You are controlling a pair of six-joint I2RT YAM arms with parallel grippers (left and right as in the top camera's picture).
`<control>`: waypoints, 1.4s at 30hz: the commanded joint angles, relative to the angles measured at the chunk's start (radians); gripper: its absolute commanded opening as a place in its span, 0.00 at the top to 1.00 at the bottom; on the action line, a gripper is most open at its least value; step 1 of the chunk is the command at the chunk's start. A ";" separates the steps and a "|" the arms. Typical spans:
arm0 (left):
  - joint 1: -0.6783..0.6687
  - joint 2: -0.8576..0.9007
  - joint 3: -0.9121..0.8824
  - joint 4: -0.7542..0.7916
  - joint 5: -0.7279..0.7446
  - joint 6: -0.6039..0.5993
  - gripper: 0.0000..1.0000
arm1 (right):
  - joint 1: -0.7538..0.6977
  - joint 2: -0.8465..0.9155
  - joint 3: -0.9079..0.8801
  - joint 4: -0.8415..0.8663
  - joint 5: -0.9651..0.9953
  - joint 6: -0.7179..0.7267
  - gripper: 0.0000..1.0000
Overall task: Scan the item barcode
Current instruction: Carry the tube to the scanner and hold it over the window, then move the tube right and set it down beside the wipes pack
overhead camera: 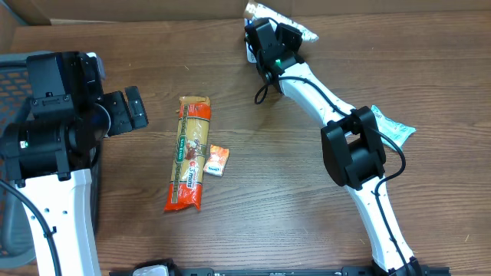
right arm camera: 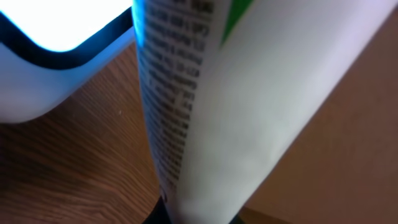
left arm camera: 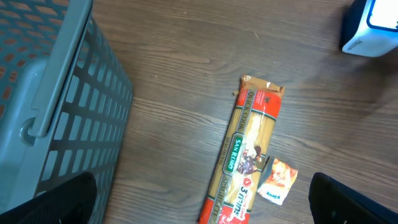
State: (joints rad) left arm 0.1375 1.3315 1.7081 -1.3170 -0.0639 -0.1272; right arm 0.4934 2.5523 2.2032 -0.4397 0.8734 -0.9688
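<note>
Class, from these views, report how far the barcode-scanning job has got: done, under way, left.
Done: the right gripper is shut on a white packet. In hand: that packet is held close beside the scanner, whose window is lit. Remaining: the spaghetti pack and small orange packet lie on the table, untouched, near the open left gripper.
</note>
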 commanded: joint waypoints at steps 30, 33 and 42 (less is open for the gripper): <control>-0.002 0.003 0.007 0.001 0.005 0.016 0.00 | -0.163 -0.761 -0.135 -1.229 -0.971 0.920 0.96; -0.002 0.003 0.007 0.001 0.005 0.016 0.01 | -0.208 -0.761 -0.307 -1.152 -0.961 0.920 0.96; -0.002 0.003 0.006 0.001 0.005 0.016 0.00 | -0.358 -0.760 -0.752 -0.811 -0.904 0.920 0.96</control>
State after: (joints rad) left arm 0.1375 1.3315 1.7081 -1.3170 -0.0639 -0.1272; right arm 0.1829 1.8118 1.5291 -1.3273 -0.0547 -0.0559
